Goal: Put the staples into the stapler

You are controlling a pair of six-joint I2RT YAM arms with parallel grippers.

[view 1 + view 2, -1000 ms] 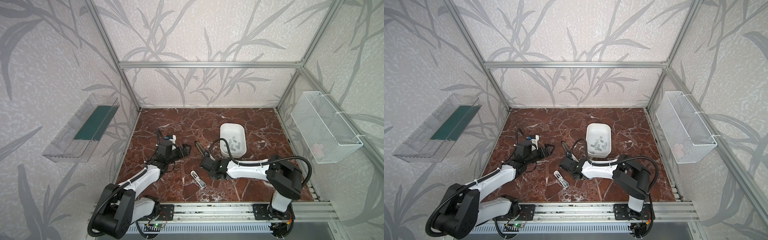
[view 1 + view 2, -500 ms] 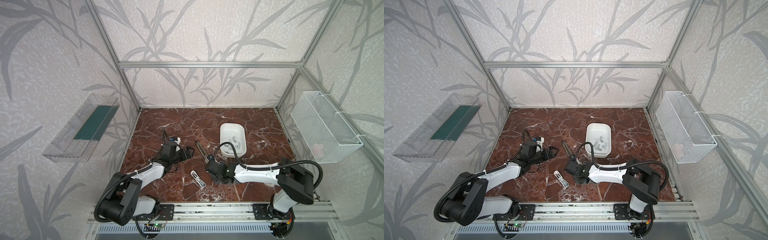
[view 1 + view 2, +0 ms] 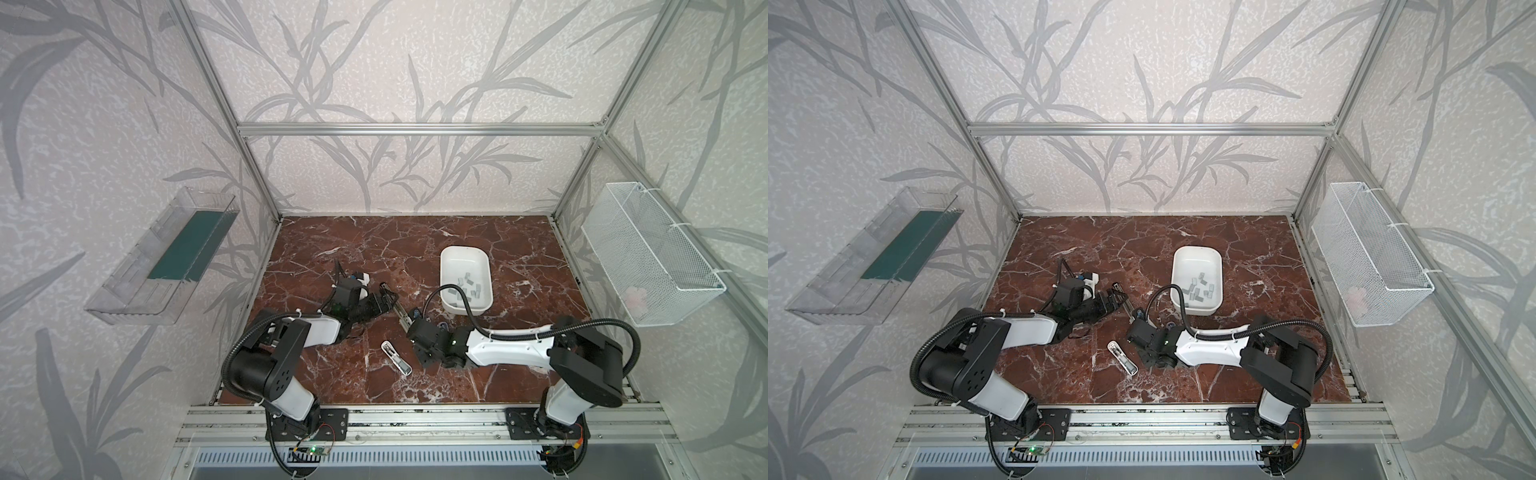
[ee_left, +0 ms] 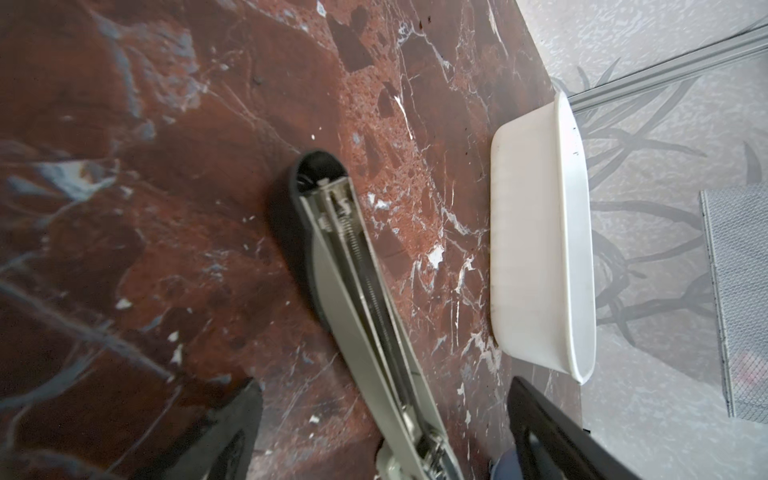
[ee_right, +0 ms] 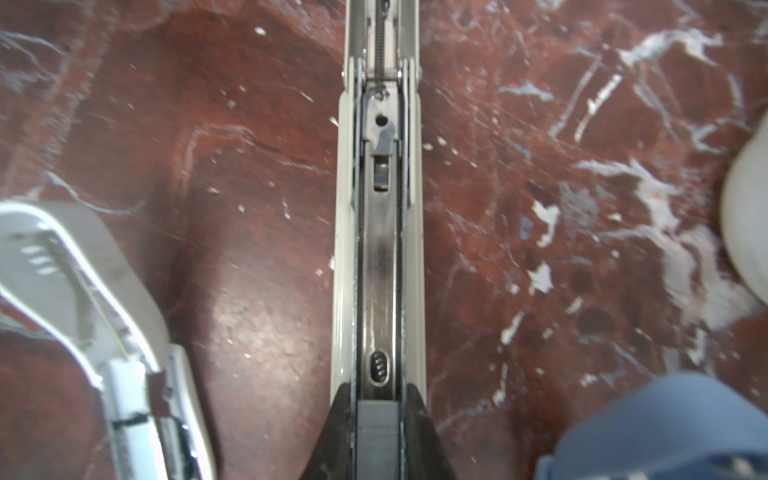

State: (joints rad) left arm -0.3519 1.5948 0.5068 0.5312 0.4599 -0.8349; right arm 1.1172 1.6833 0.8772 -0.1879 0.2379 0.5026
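Observation:
A cream stapler (image 3: pixel 401 318) (image 3: pixel 1128 309) lies folded open on the marble floor between both grippers. My left gripper (image 3: pixel 386 301) (image 4: pixel 382 384) is open and straddles the stapler's spring arm (image 4: pixel 353 266), one finger on each side, apart from it. My right gripper (image 3: pixel 411 328) (image 5: pixel 379 388) sits at the other end. It is shut on a grey ribbed strip of staples (image 5: pixel 379 432), in line with the open channel (image 5: pixel 380 270). Several more staples (image 3: pixel 467 286) (image 3: pixel 1200 289) lie loose in the white tray (image 3: pixel 446 266) (image 3: pixel 1179 266) (image 4: pixel 540 249).
A second, smaller stapler (image 3: pixel 395 358) (image 3: pixel 1122 358) (image 5: pixel 83 291) lies open just in front of the right gripper's side. A wire basket (image 3: pixel 648 257) hangs on the right wall. On the left wall is a clear shelf (image 3: pixel 166 257).
My left gripper has moved right and now straddles the stapler. The right gripper's jaws have narrowed, and the right arm has drawn back a little, its elbow further right.

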